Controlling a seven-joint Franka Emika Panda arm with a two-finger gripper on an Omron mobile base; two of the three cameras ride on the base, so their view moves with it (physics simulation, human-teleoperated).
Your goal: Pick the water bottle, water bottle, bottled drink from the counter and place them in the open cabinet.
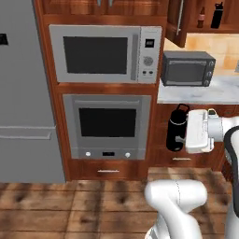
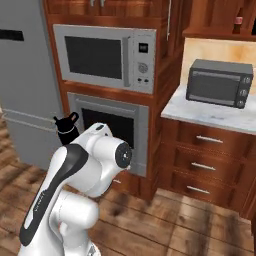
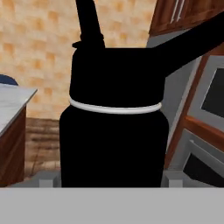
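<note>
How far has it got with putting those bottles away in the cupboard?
Mostly done, it seems. One black water bottle and the small brown bottled drink already stand on the shelf of the open cabinet. The second water bottle is held in the gripper, off the counter and in front of the drawers. What is left is lifting it up to the shelf and letting go.

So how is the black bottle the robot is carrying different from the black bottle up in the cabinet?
The carried water bottle hangs in the air in front of the drawers, in the end effector; the shelved water bottle stands in the cabinet. The carried one has nothing beside it; the shelved one stands next to the brown bottled drink. Both are black with black caps and stand upright.
</note>
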